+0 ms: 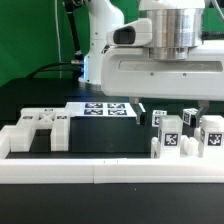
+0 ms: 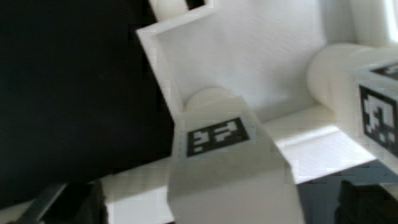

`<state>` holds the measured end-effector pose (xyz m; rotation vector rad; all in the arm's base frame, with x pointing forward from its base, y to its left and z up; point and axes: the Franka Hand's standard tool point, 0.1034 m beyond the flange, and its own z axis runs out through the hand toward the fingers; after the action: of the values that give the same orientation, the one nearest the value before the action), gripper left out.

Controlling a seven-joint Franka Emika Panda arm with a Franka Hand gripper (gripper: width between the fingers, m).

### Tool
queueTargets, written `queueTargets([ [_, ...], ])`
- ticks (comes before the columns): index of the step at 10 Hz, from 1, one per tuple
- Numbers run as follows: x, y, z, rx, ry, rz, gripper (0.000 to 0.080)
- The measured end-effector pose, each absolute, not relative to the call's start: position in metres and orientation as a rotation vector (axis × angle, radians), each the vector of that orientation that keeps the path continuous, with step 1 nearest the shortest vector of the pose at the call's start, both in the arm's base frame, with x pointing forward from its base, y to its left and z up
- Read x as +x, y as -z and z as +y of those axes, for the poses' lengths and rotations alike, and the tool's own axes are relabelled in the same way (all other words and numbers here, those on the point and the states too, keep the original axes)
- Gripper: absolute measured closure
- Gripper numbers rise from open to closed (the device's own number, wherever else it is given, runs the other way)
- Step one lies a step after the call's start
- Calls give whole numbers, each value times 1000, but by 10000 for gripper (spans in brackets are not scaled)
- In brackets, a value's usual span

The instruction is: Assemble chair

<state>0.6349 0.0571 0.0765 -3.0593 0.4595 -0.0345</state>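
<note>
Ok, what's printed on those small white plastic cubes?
Black-and-white square tags, clearest in the exterior view.

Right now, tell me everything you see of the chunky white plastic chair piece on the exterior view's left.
The chunky white plastic chair piece is a low, matte slab with unclear dark marks on top. It lies flat on the black table, behind the long white rail, on the exterior view's left of the marker board. Nothing holds it.

bright, even overhead light; whites glare near blown-out, wrist view soft and blurred up close
</note>
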Motion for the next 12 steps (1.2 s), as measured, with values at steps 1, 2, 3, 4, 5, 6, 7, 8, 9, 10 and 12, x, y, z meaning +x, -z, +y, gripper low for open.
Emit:
queueTargets([
  [1,635,-77,57,-3067,36,408,150],
  [2,635,-77,56,-3082,39,302,150],
  [3,635,-77,56,-3081,39,304,150],
  [4,635,-77,56,-3081,38,306,260],
  [5,635,-77,56,-3081,38,306,402],
  [6,635,-77,56,-3080,38,317,402],
  [7,635,-77,56,-3076,37,347,509],
  [8,635,-77,56,-3076,37,347,509],
  [9,635,-77,56,-3068,36,409,509],
  [10,635,-77,56,-3039,33,568,509],
  [12,635,-77,56,-2918,18,993,509],
])
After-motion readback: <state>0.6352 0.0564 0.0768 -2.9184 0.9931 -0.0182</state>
